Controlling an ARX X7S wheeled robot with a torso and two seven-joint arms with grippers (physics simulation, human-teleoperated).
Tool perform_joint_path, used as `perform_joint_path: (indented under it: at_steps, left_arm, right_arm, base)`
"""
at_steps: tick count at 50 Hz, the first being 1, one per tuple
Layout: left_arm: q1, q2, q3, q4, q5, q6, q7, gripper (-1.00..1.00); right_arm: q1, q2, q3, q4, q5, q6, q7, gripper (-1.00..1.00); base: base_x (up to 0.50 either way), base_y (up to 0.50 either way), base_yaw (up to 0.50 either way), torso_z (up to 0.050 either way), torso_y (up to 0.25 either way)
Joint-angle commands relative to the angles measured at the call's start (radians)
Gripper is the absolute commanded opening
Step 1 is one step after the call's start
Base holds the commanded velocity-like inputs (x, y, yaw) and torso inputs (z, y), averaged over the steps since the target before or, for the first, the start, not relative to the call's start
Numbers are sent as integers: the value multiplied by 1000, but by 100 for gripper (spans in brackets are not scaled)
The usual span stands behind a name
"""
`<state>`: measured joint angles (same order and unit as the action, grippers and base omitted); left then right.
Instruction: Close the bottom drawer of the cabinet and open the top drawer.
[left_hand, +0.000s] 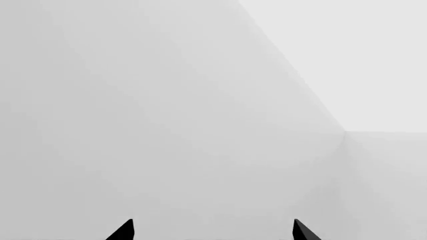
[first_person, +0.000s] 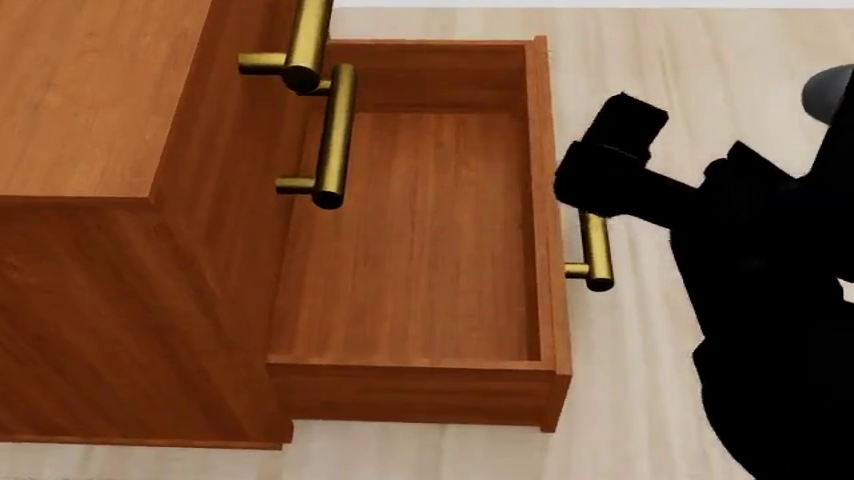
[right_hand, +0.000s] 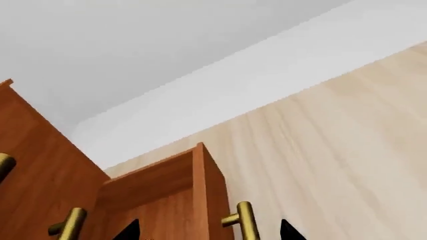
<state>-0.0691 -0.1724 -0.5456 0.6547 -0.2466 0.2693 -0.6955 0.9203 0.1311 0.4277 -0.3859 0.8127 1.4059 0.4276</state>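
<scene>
We see the cabinet (first_person: 94, 90) standing on the pale floor (first_person: 694, 60), and we use it as our landmark. Its bottom drawer (first_person: 427, 230) is pulled fully out from the cabinet's front, so we look straight down into its bare wooden box; this is the drawer we must push shut first. The two higher drawers sit flush in the cabinet's face, and their brass handles overlap in the head view: we take the top drawer (first_person: 254, 30) to be the one whose handle (first_person: 304, 45) shows nearest that view's upper edge, with the middle handle (first_person: 334, 135) below it. Our right gripper (right_hand: 210, 232) sits at the outer front panel of the bottom drawer, on the side away from the cabinet, with that drawer's handle (right_hand: 245, 222) lying between its two dark tips, which stand apart; nothing is clamped. We judge it is placed there so the arm (first_person: 627, 170) can either press the panel or take the bar and drive the drawer back into the cabinet. Whether a fingertip already touches the bar we cannot tell. Our left gripper (left_hand: 212, 231) points away from the cabinet at blank grey wall, its tips spread wide and holding nothing, which suggests it is kept clear for now.
</scene>
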Motion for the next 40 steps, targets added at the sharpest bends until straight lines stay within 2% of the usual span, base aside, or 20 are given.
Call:
perform_joint_path:
  at_steps: [1, 6, 14, 35, 40]
  left_arm:
    - [3, -7, 6, -2, -2, 1, -4, 100]
    - [4, -12, 10, 0, -1, -5, -7, 100]
    - [4, -17, 13, 4, 4, -12, -14, 100]
    - [10, -26, 20, -1, 3, -3, -20, 100]
    - [12, -28, 22, -1, 4, -1, -22, 100]
  right_arm:
    - [42, -75, 260, 123, 84, 85, 101, 100]
    - [40, -81, 320, 165, 93, 53, 120, 100]
    - [57, -64, 302, 220, 62, -12, 131, 100]
    - [45, 1, 113, 477, -102, -257, 14, 100]
    - [43, 36, -5, 553, -201, -372, -37, 100]
  base:
    - [0, 0, 0, 0, 0]
    - [0, 0, 0, 0, 0]
    - [0, 0, 0, 0, 0]
    - [0, 0, 0, 0, 0]
    - [0, 0, 0, 0, 0]
